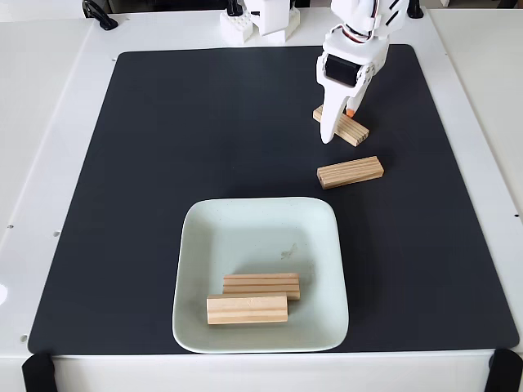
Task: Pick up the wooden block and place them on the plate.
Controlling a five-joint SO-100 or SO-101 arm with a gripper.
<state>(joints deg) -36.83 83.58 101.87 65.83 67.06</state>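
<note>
In the fixed view, two wooden blocks lie in the front part of the mint-green plate (260,237): one block (261,286) sits just behind the other (247,309). Two more rest on the black mat behind the plate to the right. The nearer block (350,172) lies free. The farther block (357,132) lies slanted under my white gripper (339,126), which reaches down over its middle. One white finger (329,126) stands in front of the block and the other is behind it. I cannot see if the jaws press on it.
A black mat (147,180) covers most of the white table. The arm's white base parts (260,23) stand at the back edge. A black cable (98,15) lies at the back left. Black clamps (37,371) sit at the front corners.
</note>
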